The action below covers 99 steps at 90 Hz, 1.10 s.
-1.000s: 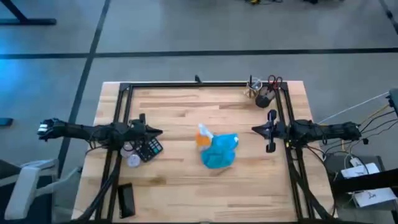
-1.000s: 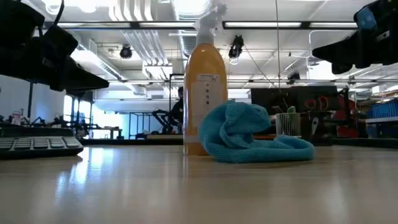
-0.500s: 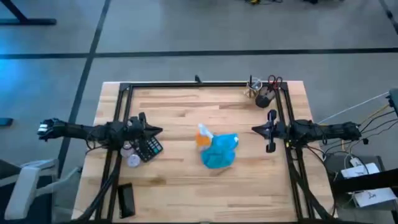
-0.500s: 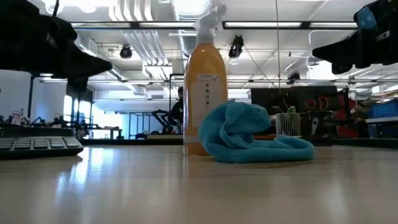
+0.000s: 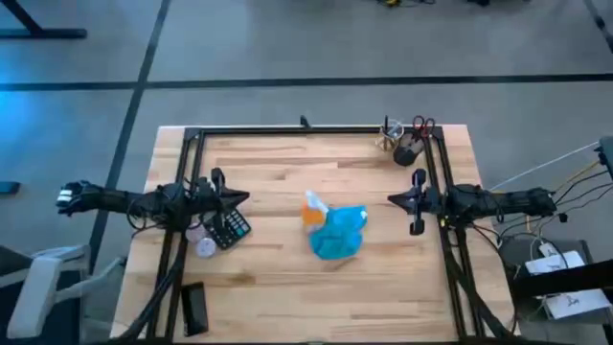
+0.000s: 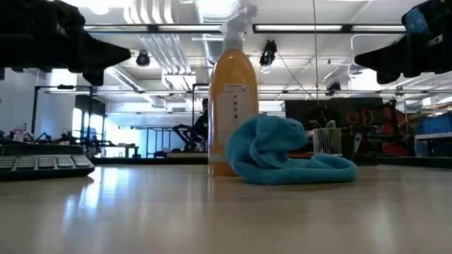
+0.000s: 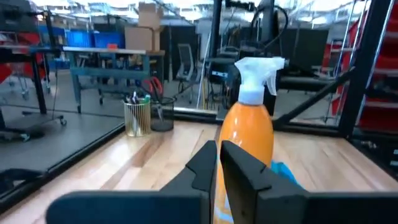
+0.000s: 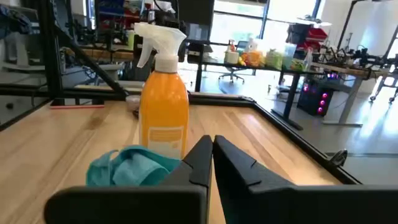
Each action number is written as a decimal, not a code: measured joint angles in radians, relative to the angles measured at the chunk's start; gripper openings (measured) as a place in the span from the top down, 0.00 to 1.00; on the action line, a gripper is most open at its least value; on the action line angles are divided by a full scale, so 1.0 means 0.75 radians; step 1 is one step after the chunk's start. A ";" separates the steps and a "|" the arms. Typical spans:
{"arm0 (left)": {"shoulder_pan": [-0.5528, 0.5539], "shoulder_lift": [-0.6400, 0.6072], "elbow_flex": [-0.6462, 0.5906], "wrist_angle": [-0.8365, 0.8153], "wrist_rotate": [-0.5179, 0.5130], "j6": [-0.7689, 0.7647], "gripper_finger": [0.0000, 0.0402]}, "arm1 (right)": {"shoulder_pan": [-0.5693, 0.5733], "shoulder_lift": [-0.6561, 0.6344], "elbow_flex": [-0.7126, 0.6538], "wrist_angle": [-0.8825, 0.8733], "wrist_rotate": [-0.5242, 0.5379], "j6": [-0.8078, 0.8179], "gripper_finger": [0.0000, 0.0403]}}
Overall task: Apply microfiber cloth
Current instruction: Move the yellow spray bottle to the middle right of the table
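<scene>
Two grippers hang above the table (image 5: 278, 158) with fingers closed and empty: the left gripper (image 5: 245, 200) over the calculator (image 5: 230, 228), the right gripper (image 5: 393, 200) opposite. Between them the blue cloth (image 5: 337, 233) lies bunched against the orange spray bottle (image 5: 313, 209).

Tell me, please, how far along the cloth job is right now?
Nothing looks done: the cloth lies crumpled against the spray bottle. Nothing is in hand; the left gripper and right gripper hang shut on either side. Grasping and applying the cloth remain.
</scene>
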 joint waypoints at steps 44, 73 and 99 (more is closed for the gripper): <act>0.000 0.337 0.166 -0.091 -0.010 0.020 0.97 | 0.000 0.000 0.000 0.000 0.000 0.000 1.00; 0.000 0.499 0.262 -0.152 -0.010 0.006 0.97 | 0.000 0.000 0.000 0.000 0.000 0.000 1.00; 0.000 0.613 0.280 -0.135 0.065 -0.017 0.97 | 0.001 0.000 0.000 0.000 0.000 0.000 1.00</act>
